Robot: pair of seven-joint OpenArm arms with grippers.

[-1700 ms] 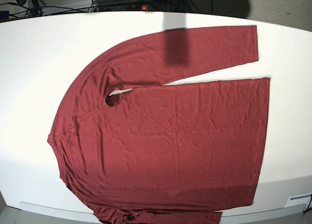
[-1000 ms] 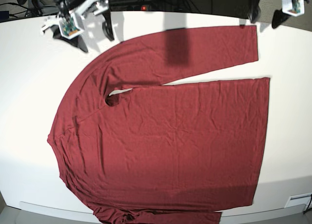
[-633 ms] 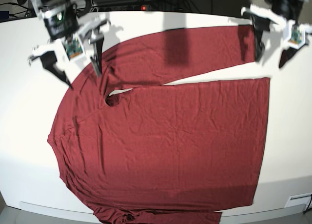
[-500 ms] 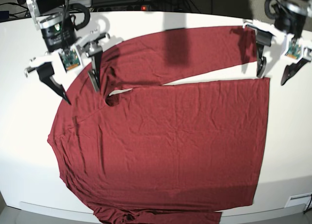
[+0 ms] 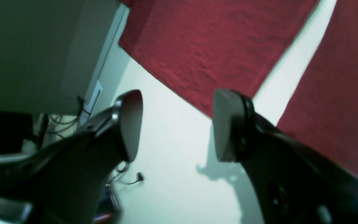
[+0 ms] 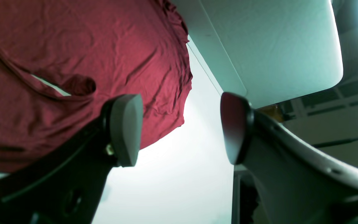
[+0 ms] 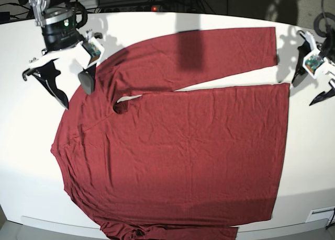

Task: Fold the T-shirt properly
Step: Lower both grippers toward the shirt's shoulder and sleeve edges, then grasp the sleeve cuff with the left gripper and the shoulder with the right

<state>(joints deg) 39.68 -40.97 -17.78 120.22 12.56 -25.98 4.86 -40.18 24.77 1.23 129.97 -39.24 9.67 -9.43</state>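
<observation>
The T-shirt (image 7: 178, 151) lies spread flat on the white surface (image 7: 21, 146), filling most of the base view from about 9 o'clock across to 3 o'clock. Its hem runs down the 3 o'clock side, and its shoulder edge curves round the 9 o'clock side. One long sleeve (image 7: 199, 54) stretches along the 12 o'clock edge toward 2 o'clock, with a thin wedge of bare white between it and the body. The fabric is finely wrinkled, and a small pucker sits at the armpit (image 7: 120, 105). A bunched bit of cloth hangs over the front edge near 6 o'clock (what part of the garment it is cannot be told).

The right gripper (image 7: 70, 86) hangs at about 10 o'clock in the base view, jaws spread wide and holding nothing. One finger is over the shoulder cloth, the other over bare white. In the right wrist view the right gripper (image 6: 182, 127) frames empty surface, with the T-shirt (image 6: 73, 62) and its armpit pucker behind the left-hand finger.

The left gripper (image 7: 312, 86) is at about 2 o'clock, off the cloth, just beyond the hem corner and the sleeve cuff. Its jaws are apart and empty too. In the left wrist view the left gripper (image 5: 177, 124) brackets white surface, and the corner of the T-shirt (image 5: 216, 53) lies just beyond the fingertips.
</observation>
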